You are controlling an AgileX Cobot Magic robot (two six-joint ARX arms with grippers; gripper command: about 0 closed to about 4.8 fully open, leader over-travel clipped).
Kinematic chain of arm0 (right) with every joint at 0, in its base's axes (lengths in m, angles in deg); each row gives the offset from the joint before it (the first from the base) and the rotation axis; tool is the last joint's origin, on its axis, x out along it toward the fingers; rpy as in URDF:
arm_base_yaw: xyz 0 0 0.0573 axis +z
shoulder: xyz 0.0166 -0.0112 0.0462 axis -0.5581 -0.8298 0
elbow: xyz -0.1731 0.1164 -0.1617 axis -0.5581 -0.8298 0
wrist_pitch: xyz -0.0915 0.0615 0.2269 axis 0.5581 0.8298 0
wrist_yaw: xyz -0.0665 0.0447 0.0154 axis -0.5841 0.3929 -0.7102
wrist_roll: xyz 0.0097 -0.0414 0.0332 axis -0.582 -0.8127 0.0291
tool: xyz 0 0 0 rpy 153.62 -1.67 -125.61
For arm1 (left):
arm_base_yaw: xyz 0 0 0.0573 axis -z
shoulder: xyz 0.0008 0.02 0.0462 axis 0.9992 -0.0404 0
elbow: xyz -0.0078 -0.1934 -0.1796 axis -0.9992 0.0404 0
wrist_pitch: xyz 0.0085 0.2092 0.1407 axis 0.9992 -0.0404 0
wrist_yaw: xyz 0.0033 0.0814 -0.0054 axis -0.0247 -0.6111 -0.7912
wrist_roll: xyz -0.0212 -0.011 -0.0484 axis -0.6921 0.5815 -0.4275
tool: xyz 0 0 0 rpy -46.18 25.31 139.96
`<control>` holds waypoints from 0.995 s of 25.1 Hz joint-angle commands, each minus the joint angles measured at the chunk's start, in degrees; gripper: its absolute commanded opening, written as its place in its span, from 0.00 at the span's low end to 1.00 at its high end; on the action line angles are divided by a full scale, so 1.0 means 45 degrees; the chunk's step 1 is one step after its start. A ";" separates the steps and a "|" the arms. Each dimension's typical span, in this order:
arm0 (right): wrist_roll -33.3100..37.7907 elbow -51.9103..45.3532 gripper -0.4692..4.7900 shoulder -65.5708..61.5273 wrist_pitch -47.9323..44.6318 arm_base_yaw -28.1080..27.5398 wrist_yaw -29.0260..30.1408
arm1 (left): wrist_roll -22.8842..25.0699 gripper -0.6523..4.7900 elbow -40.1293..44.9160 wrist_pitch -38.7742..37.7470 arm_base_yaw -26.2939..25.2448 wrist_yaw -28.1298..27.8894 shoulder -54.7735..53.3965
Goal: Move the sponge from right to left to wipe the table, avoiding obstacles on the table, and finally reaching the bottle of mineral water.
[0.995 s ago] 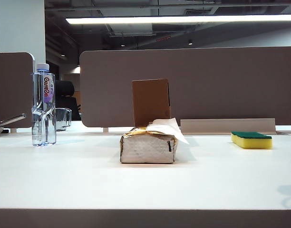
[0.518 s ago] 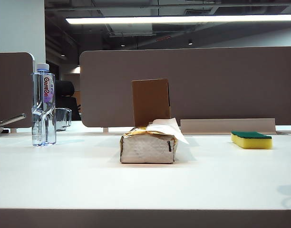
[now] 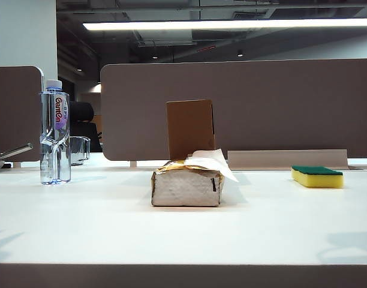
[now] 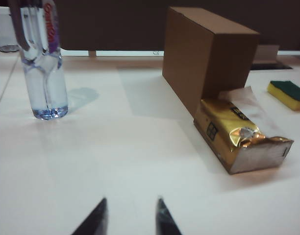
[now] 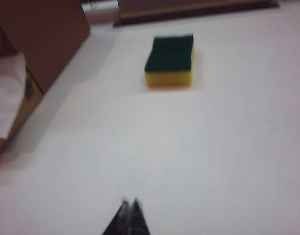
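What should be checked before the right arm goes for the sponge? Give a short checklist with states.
1. Sponge free on the table, green side up: ok.
2. Right gripper shut, short of the sponge; must open before grasping: not ok.
3. Bare table between right gripper and sponge: ok.
4. Tissue box stands in the wiping path between sponge and bottle; plan a detour: not ok.
5. Bottle upright at the left: ok.
6. Left gripper open, empty, well short of the bottle; clear of the wiping path: cannot tell.
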 commanded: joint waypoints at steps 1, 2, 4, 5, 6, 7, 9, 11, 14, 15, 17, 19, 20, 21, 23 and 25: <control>0.0287 0.0986 0.08 0.0005 0.0481 0.0000 0.0063 | -0.1161 0.36 -0.0364 0.0092 0.0000 0.0393 0.0000; 0.0350 0.1491 0.08 0.0000 0.0826 0.0000 0.0058 | -0.1438 0.36 -0.0544 0.0049 0.0000 0.0636 -0.0005; 0.0393 0.2346 0.08 -0.0010 0.1525 0.0000 0.0058 | -0.1452 0.43 -0.0816 -0.0107 0.0000 0.1384 -0.0005; 0.0393 0.2900 0.08 -0.0015 0.2142 0.0000 0.0058 | -0.1452 0.50 -0.0991 -0.0296 0.0000 0.1792 -0.0005; 0.0393 0.3249 0.08 -0.0063 0.2550 0.0000 0.0058 | -0.1467 0.54 -0.1103 -0.0427 0.0000 0.2025 -0.0005; 0.0393 0.3546 0.08 -0.0117 0.2885 0.0000 0.0058 | -0.1579 0.58 -0.1200 -0.0539 0.0000 0.2191 -0.0005; 0.0393 0.4668 0.08 -0.0554 0.4027 0.0000 0.0063 | -0.2244 0.66 -0.1481 -0.0763 0.0000 0.2574 -0.0005; 0.0393 0.5659 0.15 -0.1224 0.4765 0.0000 0.0068 | -0.2584 0.71 -0.1700 -0.0889 -0.0005 0.2793 -0.0005; 0.0393 0.7077 0.35 -0.2633 0.5357 0.0000 0.0529 | -0.2637 0.71 -0.1923 -0.0918 -0.0005 0.3133 -0.0005; 0.0427 0.7363 0.38 -0.2958 0.5416 0.0000 0.0729 | -0.2637 0.71 -0.1953 -0.0913 -0.0005 0.3133 -0.0005; 0.0665 0.8315 0.48 -0.4109 0.5722 -0.0010 0.1166 | -0.2657 0.82 -0.1996 -0.0889 -0.0005 0.3128 -0.0005; 0.1049 0.9330 0.60 -0.5314 0.6261 -0.0015 0.1209 | -0.3050 0.87 -0.1996 -0.0899 -0.0005 0.3172 -0.0005; 0.1180 0.9821 0.63 -0.5887 0.6547 -0.0015 0.1209 | -0.3215 0.87 -0.1996 -0.0884 -0.0005 0.3293 -0.0005; 0.1195 1.0501 0.65 -0.6674 0.6921 -0.0015 0.1341 | -0.3215 0.87 -0.2001 -0.0884 -0.0010 0.3546 -0.0005; 0.1200 1.1618 0.65 -0.8039 0.7378 -0.0097 0.2035 | -0.3215 0.87 -0.2001 -0.0884 -0.0010 0.3959 -0.0005; 0.1200 1.2687 0.65 -0.9394 0.7733 -0.0437 0.3002 | -0.3478 0.87 -0.2001 -0.0879 -0.0010 0.4235 -0.0005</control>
